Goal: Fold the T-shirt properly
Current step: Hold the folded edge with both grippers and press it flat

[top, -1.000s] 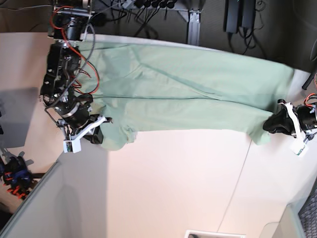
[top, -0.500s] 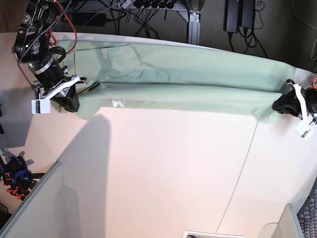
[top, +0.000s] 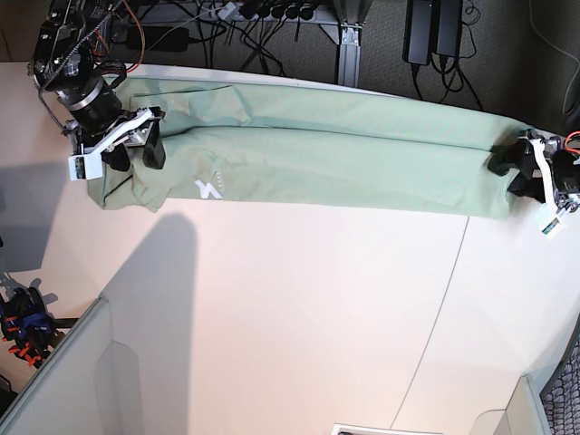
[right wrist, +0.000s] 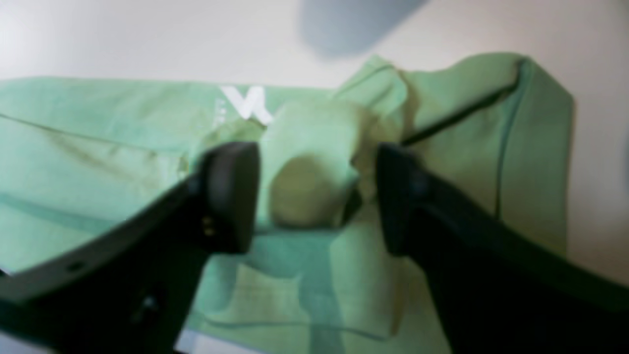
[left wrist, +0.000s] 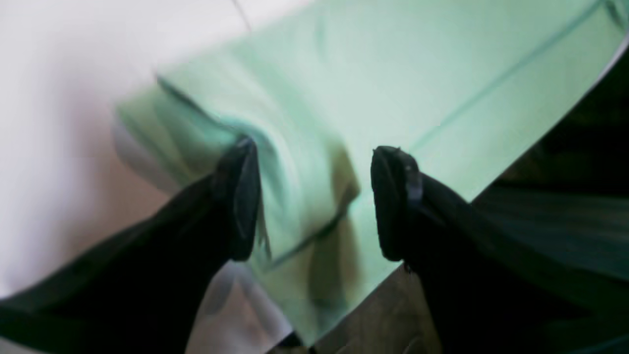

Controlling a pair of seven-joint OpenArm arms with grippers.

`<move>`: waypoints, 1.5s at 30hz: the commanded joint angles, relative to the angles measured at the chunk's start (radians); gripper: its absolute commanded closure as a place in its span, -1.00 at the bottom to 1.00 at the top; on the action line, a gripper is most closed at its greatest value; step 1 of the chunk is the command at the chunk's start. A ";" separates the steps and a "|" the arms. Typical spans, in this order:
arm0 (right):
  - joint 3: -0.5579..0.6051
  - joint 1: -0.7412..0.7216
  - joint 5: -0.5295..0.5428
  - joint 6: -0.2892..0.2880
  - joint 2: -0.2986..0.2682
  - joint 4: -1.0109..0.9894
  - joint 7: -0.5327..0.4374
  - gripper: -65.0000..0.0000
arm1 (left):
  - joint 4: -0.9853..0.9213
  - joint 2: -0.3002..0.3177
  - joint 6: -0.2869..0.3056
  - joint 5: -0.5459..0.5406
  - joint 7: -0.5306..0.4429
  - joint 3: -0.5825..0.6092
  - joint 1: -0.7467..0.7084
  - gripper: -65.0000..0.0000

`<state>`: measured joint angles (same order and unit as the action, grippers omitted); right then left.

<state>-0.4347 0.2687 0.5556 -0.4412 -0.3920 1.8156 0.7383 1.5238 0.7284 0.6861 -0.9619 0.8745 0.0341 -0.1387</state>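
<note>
T-shirt [top: 344, 168], pale mint, lies as a long folded strip across the far side of the white table [top: 308, 308], hem-to-collar order not readable from here. I have both claws spread with fabric between the fingers but no pinch: right gripper [top: 145, 156] over the bunched end, left gripper [top: 513, 169] over the other end. Looks like a lengthwise fold just laid down, my guess.

To do this well, I'd lift both grippers straight up before going sideways, so the fingertips don't drag the top layer. Right end needs care: crumpled peak between the fingers, loose flap sticking past the near edge beside the white printed mark [right wrist: 248, 104]. Left end has a raised ridge too; I'd smooth both outward, then square the edges before any further fold. Soft layers will likely slip if tugged from one side only.

Around it: black power bricks [top: 432, 32] and tangled cables behind the far edge, so keep the elbows off those. Pale box-like panel [top: 136, 362] at near left of the base view, well apart from the cloth. Grippers themselves hide both ends.
</note>
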 commanded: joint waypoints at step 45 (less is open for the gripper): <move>-0.019 -0.016 0.006 0.000 -0.003 0.018 -0.016 -0.19 | -0.095 -0.134 -0.095 -0.021 -0.040 -0.294 -0.070 -0.19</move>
<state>-0.4442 0.2604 0.5499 -0.4412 -0.3813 1.8156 0.7422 1.4158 0.5709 0.6022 -0.9756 0.8429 -0.2481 -0.2138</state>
